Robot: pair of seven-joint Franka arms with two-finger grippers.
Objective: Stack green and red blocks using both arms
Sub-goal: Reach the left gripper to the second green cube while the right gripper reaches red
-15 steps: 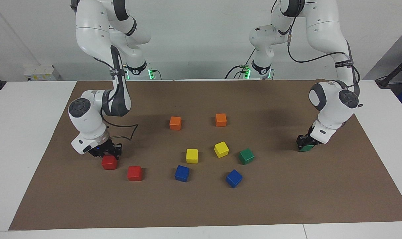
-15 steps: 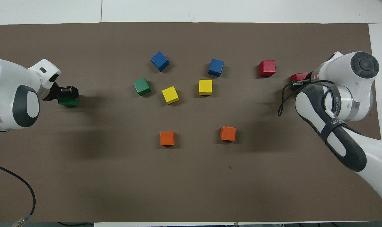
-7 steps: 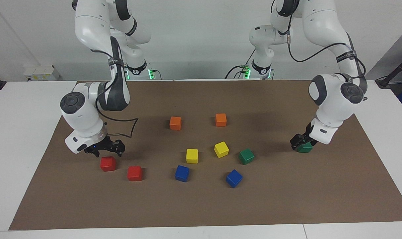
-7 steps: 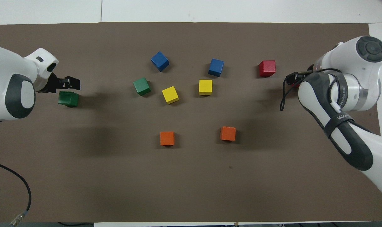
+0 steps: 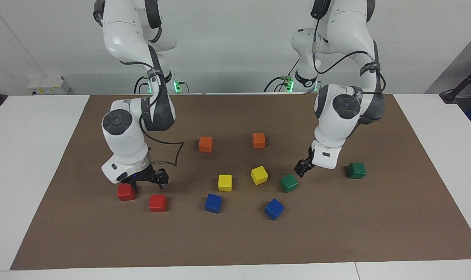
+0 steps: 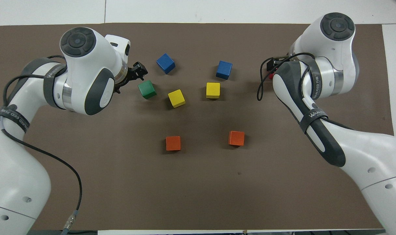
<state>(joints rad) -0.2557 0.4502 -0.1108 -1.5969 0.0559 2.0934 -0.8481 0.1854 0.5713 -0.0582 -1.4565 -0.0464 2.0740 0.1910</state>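
White counter under a brown paper mat spread over most of its top, with bare white margins at both ends and along the edge farthest from the robots. Seam between two counter panels visible in the overhead view. Plain pale wall above the counter. Small white box against the wall at the right arm's end. Grey panel and a dark stand at the left arm's end. Even, soft light, faint shadows on the mat.
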